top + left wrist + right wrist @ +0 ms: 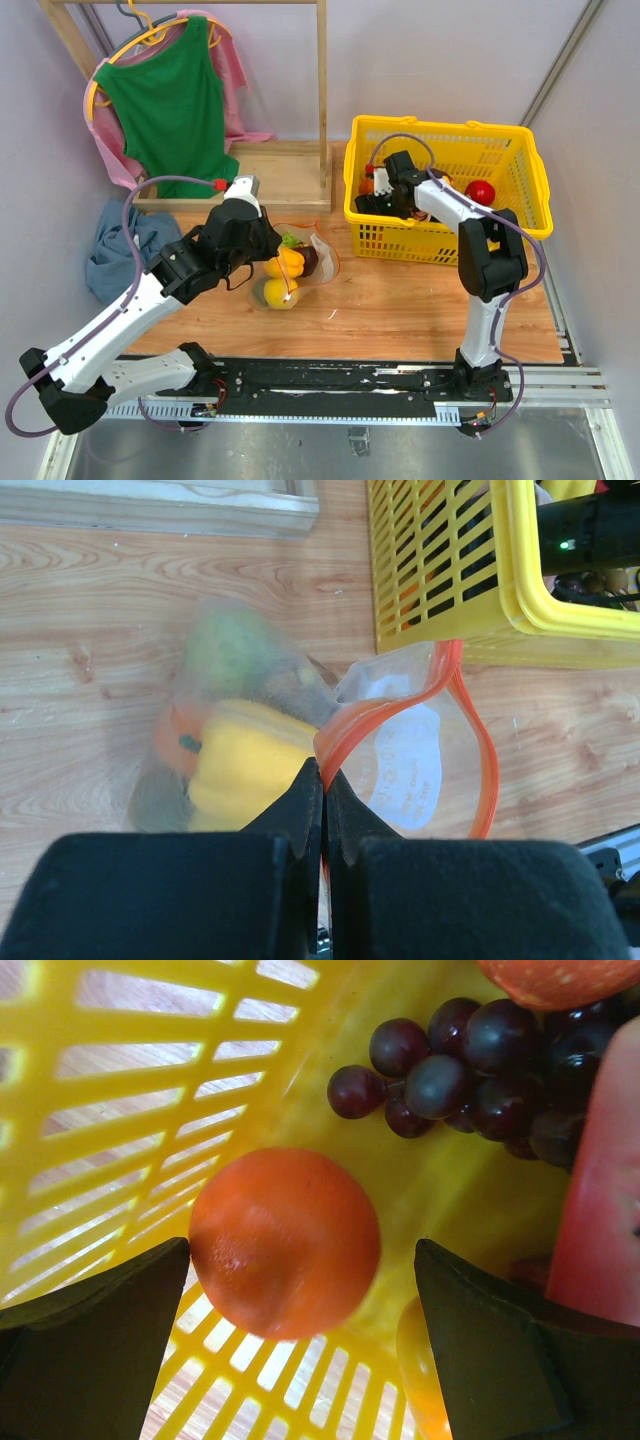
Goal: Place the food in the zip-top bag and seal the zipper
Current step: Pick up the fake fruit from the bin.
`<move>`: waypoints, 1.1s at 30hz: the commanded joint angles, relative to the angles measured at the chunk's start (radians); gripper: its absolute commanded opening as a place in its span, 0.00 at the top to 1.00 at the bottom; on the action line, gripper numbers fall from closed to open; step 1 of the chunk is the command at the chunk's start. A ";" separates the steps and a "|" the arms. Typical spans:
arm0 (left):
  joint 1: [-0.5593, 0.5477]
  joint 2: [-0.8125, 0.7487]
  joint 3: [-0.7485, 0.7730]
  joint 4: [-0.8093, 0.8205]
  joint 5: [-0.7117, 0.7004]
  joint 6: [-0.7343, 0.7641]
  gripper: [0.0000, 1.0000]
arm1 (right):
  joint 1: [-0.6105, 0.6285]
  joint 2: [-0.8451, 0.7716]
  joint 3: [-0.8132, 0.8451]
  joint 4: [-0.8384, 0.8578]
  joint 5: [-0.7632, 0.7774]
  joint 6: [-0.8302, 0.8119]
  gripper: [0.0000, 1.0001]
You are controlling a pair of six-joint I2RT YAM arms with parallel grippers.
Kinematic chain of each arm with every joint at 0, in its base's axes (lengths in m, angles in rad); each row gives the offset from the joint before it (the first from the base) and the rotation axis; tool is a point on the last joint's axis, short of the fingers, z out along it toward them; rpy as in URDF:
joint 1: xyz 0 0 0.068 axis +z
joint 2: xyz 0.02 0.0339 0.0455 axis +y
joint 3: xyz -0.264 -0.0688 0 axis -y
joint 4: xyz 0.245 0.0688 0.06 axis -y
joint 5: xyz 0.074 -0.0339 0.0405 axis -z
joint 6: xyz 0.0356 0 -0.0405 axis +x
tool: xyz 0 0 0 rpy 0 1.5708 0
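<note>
The clear zip-top bag [295,265] lies on the wooden table with its mouth open toward the basket; yellow, green and dark food shows inside it [240,765]. My left gripper [322,780] is shut on the bag's orange-red zipper strip [470,720] at the mouth edge. My right gripper [300,1290] is open, low in the yellow basket's [520,215] left corner, with an orange ball [285,1240] between its fingers, nearer the left finger. Dark purple grapes [470,1070], a red slice [600,1190] and a yellow piece [425,1370] lie around it.
A red fruit [481,191] lies in the basket's right part. A wooden clothes rack [250,175] with a green top [170,100] stands at the back left. A blue cloth [115,250] lies at the left table edge.
</note>
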 commanded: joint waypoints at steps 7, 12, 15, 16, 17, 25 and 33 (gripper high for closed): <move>0.006 0.007 -0.007 0.058 0.008 0.005 1.00 | -0.018 0.075 -0.009 0.006 -0.019 0.010 0.15; 0.006 0.002 -0.006 0.056 0.006 0.003 1.00 | -0.020 0.000 -0.016 -0.003 0.001 0.025 0.35; 0.005 0.001 -0.002 0.053 0.000 0.002 1.00 | -0.019 -0.067 -0.023 -0.014 0.029 0.037 0.43; 0.006 0.001 -0.002 0.052 0.000 0.001 1.00 | -0.020 -0.097 -0.025 -0.018 0.040 0.040 0.45; 0.006 0.000 -0.001 0.051 -0.001 -0.001 1.00 | -0.019 -0.121 -0.028 -0.024 0.049 0.043 0.45; 0.006 -0.006 -0.016 0.062 0.005 -0.015 1.00 | -0.017 -0.327 -0.036 -0.062 0.123 0.072 0.47; 0.006 -0.007 -0.015 0.062 -0.004 -0.020 1.00 | 0.018 -0.535 0.000 -0.111 0.154 0.075 0.47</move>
